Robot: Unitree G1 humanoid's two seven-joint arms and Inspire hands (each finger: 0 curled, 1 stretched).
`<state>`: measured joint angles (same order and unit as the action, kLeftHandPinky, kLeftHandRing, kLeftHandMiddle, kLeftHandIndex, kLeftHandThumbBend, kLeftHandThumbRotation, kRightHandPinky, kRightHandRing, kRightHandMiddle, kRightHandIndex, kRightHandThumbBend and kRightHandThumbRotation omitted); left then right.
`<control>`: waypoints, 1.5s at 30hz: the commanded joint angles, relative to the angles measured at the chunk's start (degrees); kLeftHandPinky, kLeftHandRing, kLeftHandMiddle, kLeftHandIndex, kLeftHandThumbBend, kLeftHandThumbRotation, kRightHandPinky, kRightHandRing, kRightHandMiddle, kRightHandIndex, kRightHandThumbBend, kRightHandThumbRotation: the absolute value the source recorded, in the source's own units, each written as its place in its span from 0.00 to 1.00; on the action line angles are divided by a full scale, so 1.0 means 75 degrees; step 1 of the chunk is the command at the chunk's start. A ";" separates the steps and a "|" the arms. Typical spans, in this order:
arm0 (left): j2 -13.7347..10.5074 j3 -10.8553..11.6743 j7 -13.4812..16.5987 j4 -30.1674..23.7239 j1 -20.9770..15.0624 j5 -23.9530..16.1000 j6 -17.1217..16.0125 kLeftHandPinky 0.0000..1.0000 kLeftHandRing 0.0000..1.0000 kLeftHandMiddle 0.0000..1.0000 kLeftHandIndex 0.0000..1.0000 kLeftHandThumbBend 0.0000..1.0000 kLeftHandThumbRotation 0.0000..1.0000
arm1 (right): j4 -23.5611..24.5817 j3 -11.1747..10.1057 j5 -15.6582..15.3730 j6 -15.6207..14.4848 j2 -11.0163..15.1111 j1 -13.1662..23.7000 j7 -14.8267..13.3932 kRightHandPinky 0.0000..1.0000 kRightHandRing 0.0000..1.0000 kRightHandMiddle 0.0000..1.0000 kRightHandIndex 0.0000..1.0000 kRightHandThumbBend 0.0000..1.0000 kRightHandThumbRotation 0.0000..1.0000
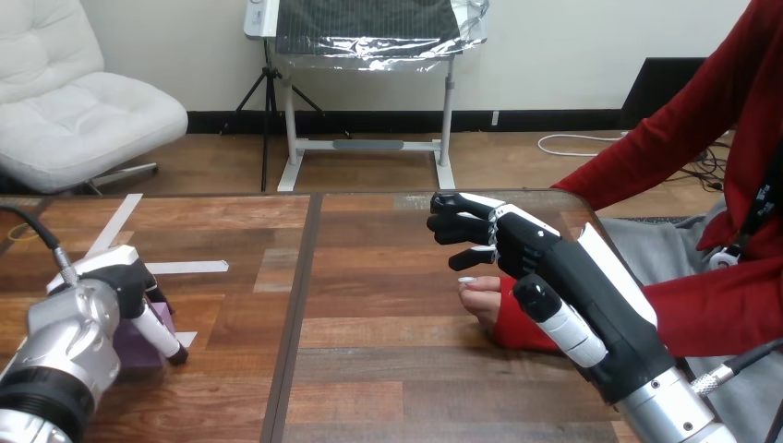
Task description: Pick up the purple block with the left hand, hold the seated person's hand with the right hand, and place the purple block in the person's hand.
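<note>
- Head view: the purple block [137, 351] is seen on the bench [369, 369] at the near left, largely covered by the left hand [120, 277].
- The left hand is set down over the block and touches it. Whether it is clenched on the block cannot be told, as its own back hides the contact.
- The block is judged not yet lifted, since its underside appears to rest on the wood.
- The person's hand [480, 300] is laid on the bench at the right, with only its fingertips and a part of its edge showing past the robot's palm.
- The right hand [554, 268] is held still, well above the person's hand. Its fingers [462, 231] are curled in the air and nothing is grasped by them; a gap is seen between them and the person's fingertips below.
- The step in hand is judged to be the pick-up on the left, not yet finished, while the right hand stays still.
- For the next move, a firm closure on the block must be made before it is raised. The right hand stays where it is, in the air.
- Only then can the block be carried across the bench, well to the right, and set into the person's hand.
</note>
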<state>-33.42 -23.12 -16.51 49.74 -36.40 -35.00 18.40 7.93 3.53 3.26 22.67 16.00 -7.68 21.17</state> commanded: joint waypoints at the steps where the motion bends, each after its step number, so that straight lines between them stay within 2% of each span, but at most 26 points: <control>1: 0.0132 0.0174 0.0308 0.0075 -0.0288 0.0063 0.0101 0.14 0.23 0.36 0.66 0.69 0.00 | 0.0271 -0.0195 0.0062 0.0062 0.0013 0.0338 -0.0094 0.70 0.79 0.80 0.82 0.99 1.00; 5: 0.0165 0.0172 0.0623 0.0199 -0.0273 0.0091 0.0069 0.12 0.20 0.33 0.67 0.68 0.00 | 0.0250 -0.0200 0.0060 0.0084 -0.0004 0.0337 -0.0111 0.70 0.79 0.80 0.82 0.98 1.00; 12: 0.0198 0.0188 0.0843 0.0319 -0.0280 0.0174 0.0045 0.12 0.20 0.32 0.66 0.65 0.00 | 0.0261 -0.0202 0.0034 0.0074 -0.0010 0.0330 -0.0133 0.70 0.79 0.80 0.82 0.98 1.00; 23: 0.0194 0.0172 0.0828 0.0208 -0.0294 0.0200 0.0230 0.19 0.27 0.37 0.66 0.68 0.00 | 0.0225 -0.0209 0.0044 0.0100 0.0007 0.0335 -0.0114 0.70 0.80 0.80 0.82 0.97 1.00; 31: 0.0209 0.0213 0.0980 0.0080 -0.0250 0.0189 0.0354 0.24 0.32 0.42 0.56 0.71 0.00 | 0.0203 -0.0207 0.0069 0.0118 0.0000 0.0335 -0.0101 0.70 0.80 0.80 0.82 0.97 1.00; 45: 0.0130 0.0367 0.1053 -0.0181 -0.0115 0.0263 0.0195 0.25 0.33 0.43 0.51 0.73 0.00 | 0.0203 -0.0226 0.0036 0.0100 0.0014 0.0340 -0.0098 0.70 0.79 0.80 0.82 0.96 1.00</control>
<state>-32.21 -21.40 -10.26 51.41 -35.93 -33.16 20.82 7.93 3.14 3.25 22.68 15.99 -7.68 21.13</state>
